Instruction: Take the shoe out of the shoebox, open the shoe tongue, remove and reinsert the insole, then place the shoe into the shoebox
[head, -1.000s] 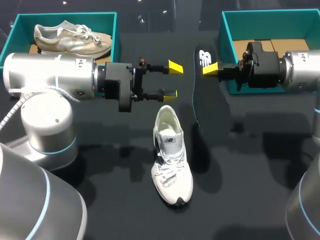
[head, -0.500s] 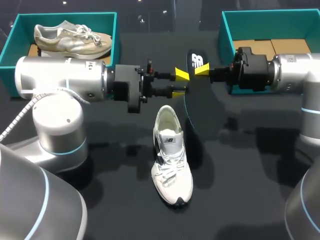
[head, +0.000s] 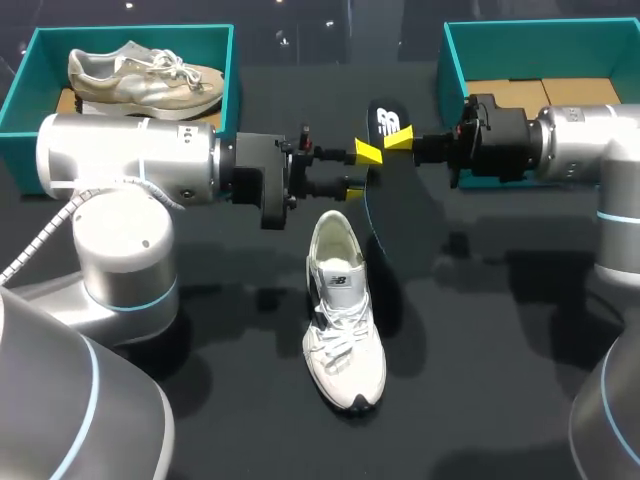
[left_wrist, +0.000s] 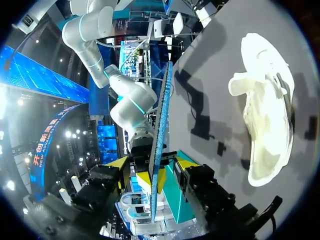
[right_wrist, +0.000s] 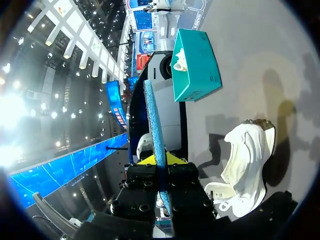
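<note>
- Right gripper (head: 396, 140) pinches the insole (left_wrist: 163, 120) at its far end, fingers pressed onto it from both sides.
- Insole is off the table (head: 480, 380), held roughly flat at mid-table, reaching from that far end toward the near side.
- Left gripper (head: 359, 169) comes in from the left with fingers spread. The insole sits between them, and the left wrist view shows a gap on each side.
- The two grippers face each other, tips just beside one another across the insole.
- White shoe (head: 342, 310) stands upright on the table near the middle, just nearer than the grippers. Its toe points near, the opening faces up and the laces are loose.
- Right box (head: 452, 70) is at far right, with cardboard showing inside and the right arm above it.
- Left box (head: 28, 70) is at far left, with a beige shoe (head: 145, 78) lying in it.
</note>
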